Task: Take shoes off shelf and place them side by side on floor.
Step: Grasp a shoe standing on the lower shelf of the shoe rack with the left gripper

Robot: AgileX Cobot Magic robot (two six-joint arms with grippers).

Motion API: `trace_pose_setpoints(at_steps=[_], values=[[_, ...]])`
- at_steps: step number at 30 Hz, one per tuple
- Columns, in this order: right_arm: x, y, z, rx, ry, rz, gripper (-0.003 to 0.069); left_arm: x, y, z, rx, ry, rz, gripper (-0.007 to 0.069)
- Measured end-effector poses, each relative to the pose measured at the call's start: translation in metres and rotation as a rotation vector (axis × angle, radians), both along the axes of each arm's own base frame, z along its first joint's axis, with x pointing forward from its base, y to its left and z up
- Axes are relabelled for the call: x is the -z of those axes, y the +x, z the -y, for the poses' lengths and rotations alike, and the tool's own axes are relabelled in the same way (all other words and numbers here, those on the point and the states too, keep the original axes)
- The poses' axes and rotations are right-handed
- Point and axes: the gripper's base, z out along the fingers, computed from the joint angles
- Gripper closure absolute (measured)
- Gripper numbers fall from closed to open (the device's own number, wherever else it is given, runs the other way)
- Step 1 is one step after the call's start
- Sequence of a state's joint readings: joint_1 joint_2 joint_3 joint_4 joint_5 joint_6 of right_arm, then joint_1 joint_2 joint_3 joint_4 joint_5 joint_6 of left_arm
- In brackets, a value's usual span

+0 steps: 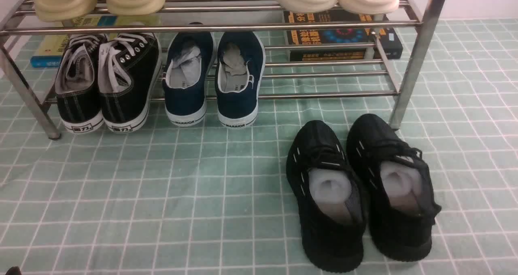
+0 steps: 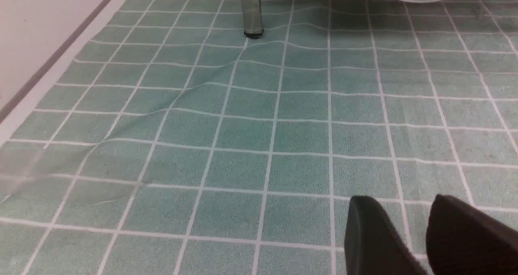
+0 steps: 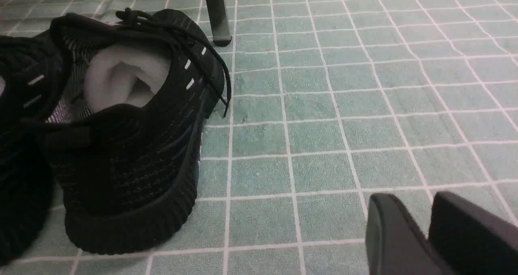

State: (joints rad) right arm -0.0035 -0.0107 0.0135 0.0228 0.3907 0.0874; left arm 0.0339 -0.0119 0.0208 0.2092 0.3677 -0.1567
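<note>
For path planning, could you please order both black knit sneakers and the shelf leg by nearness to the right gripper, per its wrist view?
From the right gripper:
1. Right knit sneaker, close alongside.
2. Left knit sneaker, just beyond it.
3. Shelf leg, farthest, ahead.

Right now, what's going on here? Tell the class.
Nothing is held yet. The navy shoes sit on the lower tier of the shelf, beside black lace-ups. A black knit pair stands on the floor. The left fingers and right fingers hang over floor.
</note>
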Motion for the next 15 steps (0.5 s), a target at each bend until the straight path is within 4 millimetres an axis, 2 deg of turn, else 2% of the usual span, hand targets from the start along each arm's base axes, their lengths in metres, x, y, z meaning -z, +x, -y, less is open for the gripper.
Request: trace_pose_setpoints(at_steps=[15], values=[[0.0, 0.0, 0.0, 0.0, 0.0, 0.0, 0.0464, 0.0, 0.0, 0.0, 0.0, 0.0, 0.0, 0.0382]])
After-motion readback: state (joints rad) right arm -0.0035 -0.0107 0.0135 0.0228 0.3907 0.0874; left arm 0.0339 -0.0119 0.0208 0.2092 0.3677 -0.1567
